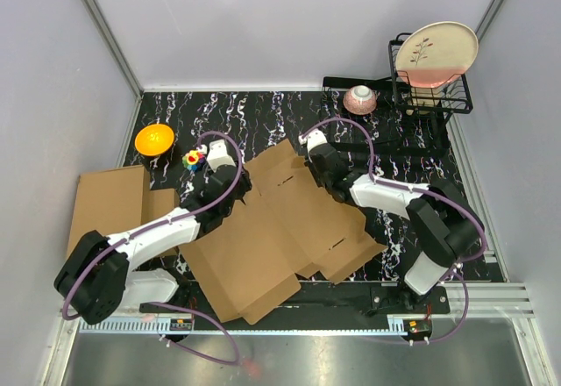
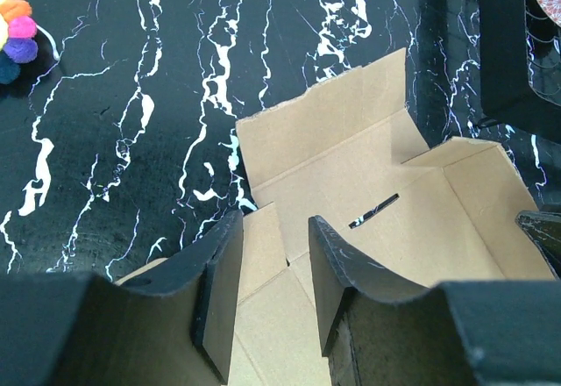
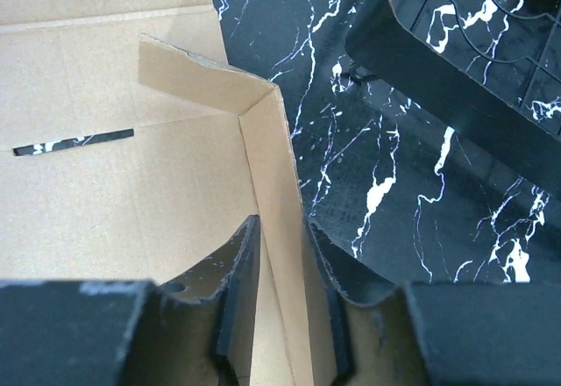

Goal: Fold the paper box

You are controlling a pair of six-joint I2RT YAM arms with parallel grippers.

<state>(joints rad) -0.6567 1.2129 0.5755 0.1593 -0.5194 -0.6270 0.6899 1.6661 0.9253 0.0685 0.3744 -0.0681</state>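
Paper box point(image 1: 263, 246): brown corrugated sheet, slotted; wall seemingly loose between right jaws.

Black white-veined tabletop point(image 1: 263, 114), pale, perhaps lilac walls point(image 1: 289, 17) around

1. the paper box point(image 1: 263, 246) is plain brown cardboard, unprinted.
2. the table point(image 1: 263, 114) is black with white marble veining.
3. the bowl point(image 1: 154, 138) is bright orange.
4. the toy point(image 1: 195, 159) mixes yellow, orange, pink, purple and blue.
5. the plate point(image 1: 436, 53) is cream, pinkish at its lower edge, with a dark sprig motif.
6. the rack point(image 1: 456, 101) is black wire.
7. the left arm point(image 1: 158, 237) and right arm point(image 1: 386, 195) are white and black, with purple cables point(image 1: 219, 133).
8. the left gripper point(image 2: 273, 228) and right gripper point(image 3: 282, 224) have black fingers.
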